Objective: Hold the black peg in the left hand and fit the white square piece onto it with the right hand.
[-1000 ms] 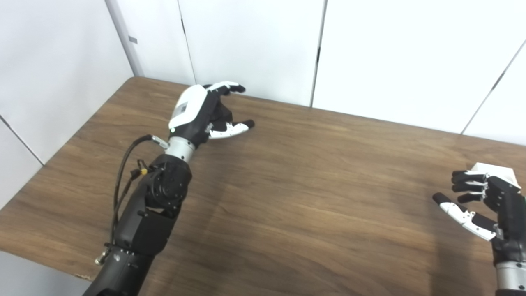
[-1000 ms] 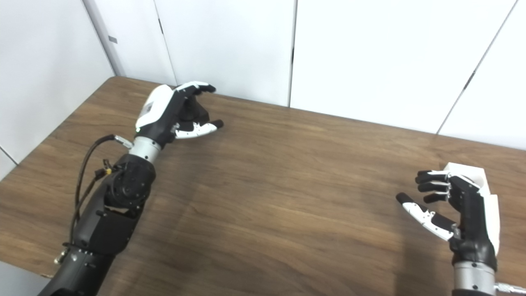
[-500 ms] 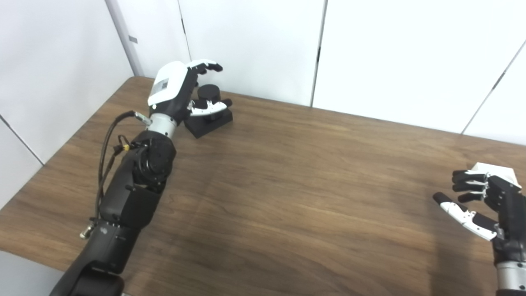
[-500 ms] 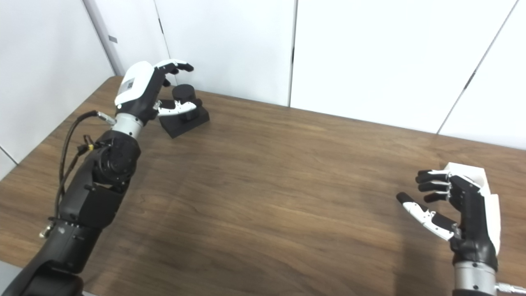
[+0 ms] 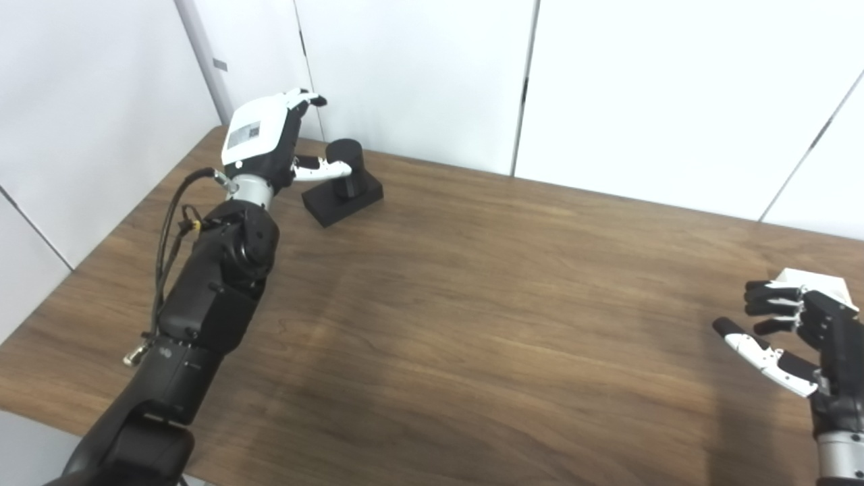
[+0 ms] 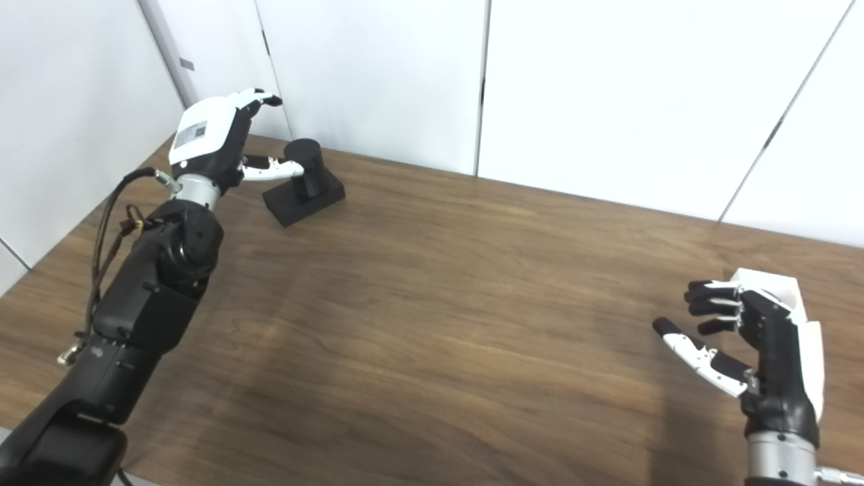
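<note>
Left hand (image 5: 260, 138) fingers spread, empty; thumb tip at black peg (image 5: 347, 169) on the counter (image 5: 472, 304). Right hand (image 6: 756, 344) fingers loosely open, empty, just before white square piece (image 6: 776, 287).

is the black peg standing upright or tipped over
Upright: the black peg rises vertically from its flat base on the table, beside the left robot hand.

peg (image 5: 345, 177) far left on the table (image 5: 472, 304); square piece (image 6: 769, 287) far right.

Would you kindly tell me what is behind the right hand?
A white square piece sits on the table behind the right hand; only its top corner shows, the remainder hidden by the hand.
</note>
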{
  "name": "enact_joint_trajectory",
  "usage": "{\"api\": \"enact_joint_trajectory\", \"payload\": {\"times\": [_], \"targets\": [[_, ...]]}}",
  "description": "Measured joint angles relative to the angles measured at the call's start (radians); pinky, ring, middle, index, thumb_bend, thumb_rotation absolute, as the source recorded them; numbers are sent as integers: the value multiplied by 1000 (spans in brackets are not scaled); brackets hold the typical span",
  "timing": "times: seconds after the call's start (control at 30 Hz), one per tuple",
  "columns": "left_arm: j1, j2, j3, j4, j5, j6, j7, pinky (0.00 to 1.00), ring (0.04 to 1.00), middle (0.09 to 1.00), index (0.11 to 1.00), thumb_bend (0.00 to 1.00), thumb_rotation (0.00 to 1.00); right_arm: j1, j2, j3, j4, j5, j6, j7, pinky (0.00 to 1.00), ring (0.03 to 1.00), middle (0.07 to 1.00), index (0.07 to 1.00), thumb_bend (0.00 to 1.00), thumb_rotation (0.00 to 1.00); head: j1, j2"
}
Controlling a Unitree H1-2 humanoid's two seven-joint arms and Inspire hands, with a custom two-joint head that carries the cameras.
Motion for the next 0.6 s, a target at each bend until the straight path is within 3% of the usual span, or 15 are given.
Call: {"api": "enact_joint_trajectory", "payload": {"times": [0.37,0.6], "targets": [[-40,46,-62,10,23,129,-117,878,1000,992,873,1000,515,2,0,-2,-7,-2,0,0,458,573,642,491,498,111,3,5],[-43,45,-81,52,38,141,-173,842,999,990,856,1000,519,2,0,-2,-7,-4,0,0,452,566,643,491,498,111,-2,5]]}}
